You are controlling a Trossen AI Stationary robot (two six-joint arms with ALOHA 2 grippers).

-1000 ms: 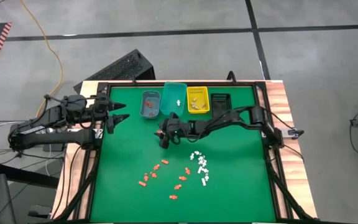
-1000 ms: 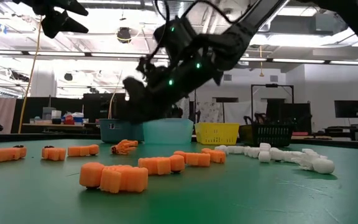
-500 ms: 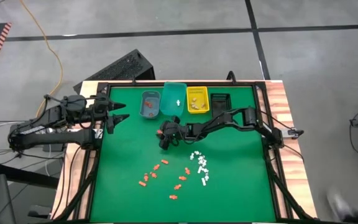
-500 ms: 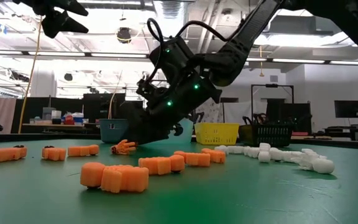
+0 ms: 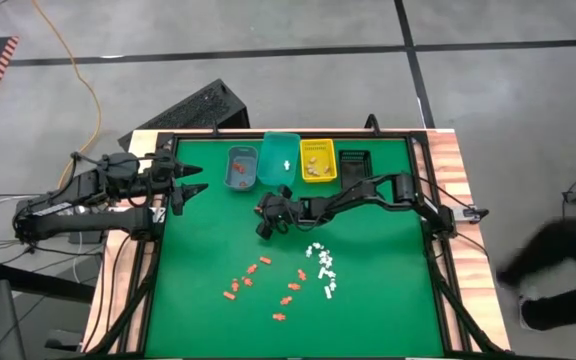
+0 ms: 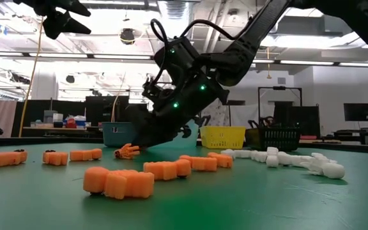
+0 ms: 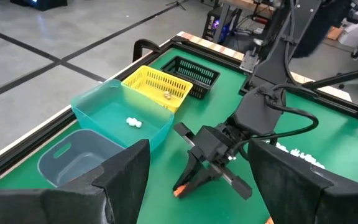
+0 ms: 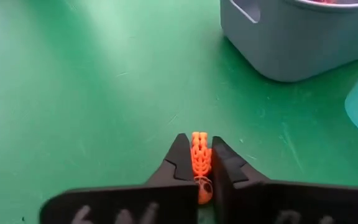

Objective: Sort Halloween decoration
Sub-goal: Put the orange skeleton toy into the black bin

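Observation:
My right gripper [image 5: 264, 228] is low over the middle of the green table, shut on one small orange Halloween decoration piece [image 8: 199, 155]. That piece also shows in the low view [image 6: 128, 151]. More orange pieces [image 5: 258, 280] and white pieces [image 5: 322, 265] lie loose on the near half of the table. Four bins stand in a row at the far side: grey-blue [image 5: 241, 167], teal [image 5: 280, 157], yellow [image 5: 318, 160] and black [image 5: 354, 162]. My left gripper [image 5: 190, 190] waits open above the table's left edge. My right gripper pinches the orange piece by its two sides [image 8: 199, 167] between its two fingers. The fingers slant down from the table's right side and lie along the piece. Its free end [image 6: 124, 152] sticks out past the fingertips and rests on the table.
The grey-blue bin holds orange pieces, the teal bin [image 7: 126, 118] a few white ones, and the yellow bin [image 7: 157, 87] several tan ones. Bare green table lies between the gripper and the bins. A dark figure [image 5: 563, 270] moves on the floor right of the table.
My right gripper has come down and a little toward the table's near edge, onto the orange piece, and now has it between its fingers. The piece still lies on the table. A figure has come into view on the floor at the right.

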